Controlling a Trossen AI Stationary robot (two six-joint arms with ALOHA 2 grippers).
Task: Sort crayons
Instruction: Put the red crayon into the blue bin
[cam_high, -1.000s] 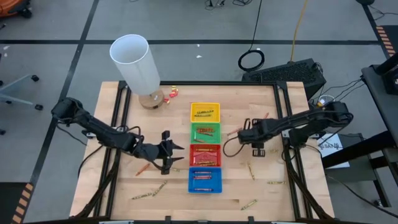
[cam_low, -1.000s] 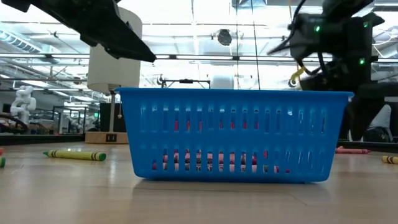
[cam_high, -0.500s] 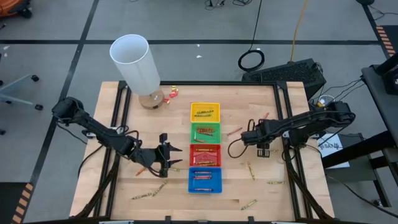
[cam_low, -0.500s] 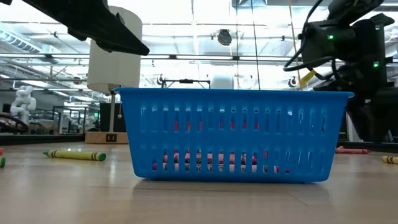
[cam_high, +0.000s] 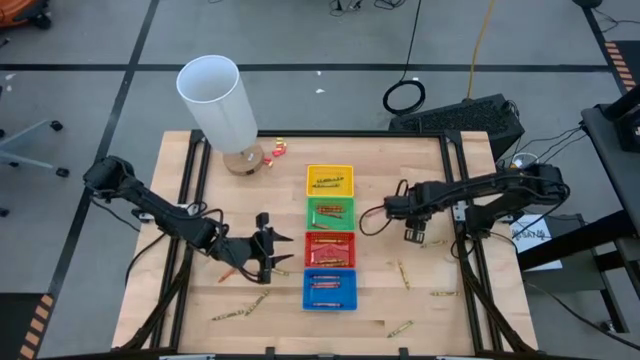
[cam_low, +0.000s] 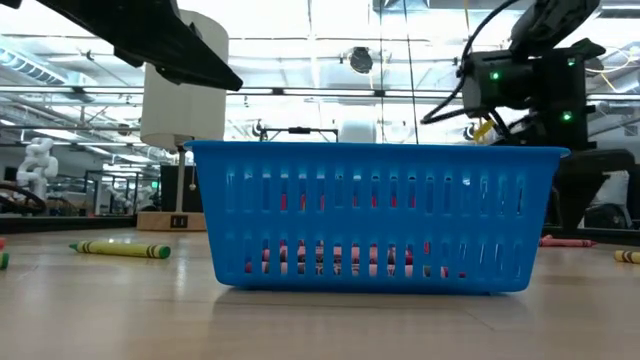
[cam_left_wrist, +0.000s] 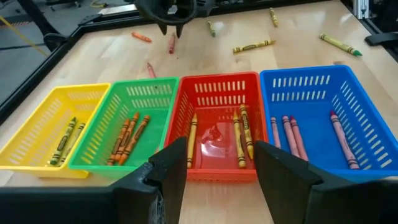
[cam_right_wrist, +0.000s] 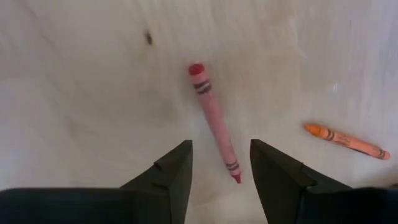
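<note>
Here, the right gripper (cam_right_wrist: 219, 171), fingers apart and empty, hangs over a red crayon (cam_right_wrist: 214, 122) lying on the table (cam_high: 450, 310) beside an orange crayon (cam_right_wrist: 346, 142). The left gripper (cam_left_wrist: 216, 168), also parted and empty, faces the red tray (cam_left_wrist: 214, 99), between the green tray (cam_left_wrist: 140, 96) and the blue tray (cam_left_wrist: 311, 87)

— What kind of place is this?

— A robotics lab or test hall, I'd say. The wooden counter (cam_high: 220, 190) sits in a black metal frame on a grey floor marked with dark tape lines (cam_high: 135, 55).

— What else points that way?

— Cables run loose across the floor, one coiled in a ring (cam_high: 404, 97), beside a large black box (cam_high: 470, 115). An office chair base (cam_high: 25, 145) shows at the edge.

— And the level view?

— A high ceiling with exposed beams and bright strip lights (cam_low: 320, 50), open floor beyond, and a small white humanoid robot (cam_low: 35, 160) standing in the background. Nothing domestic here.
</note>
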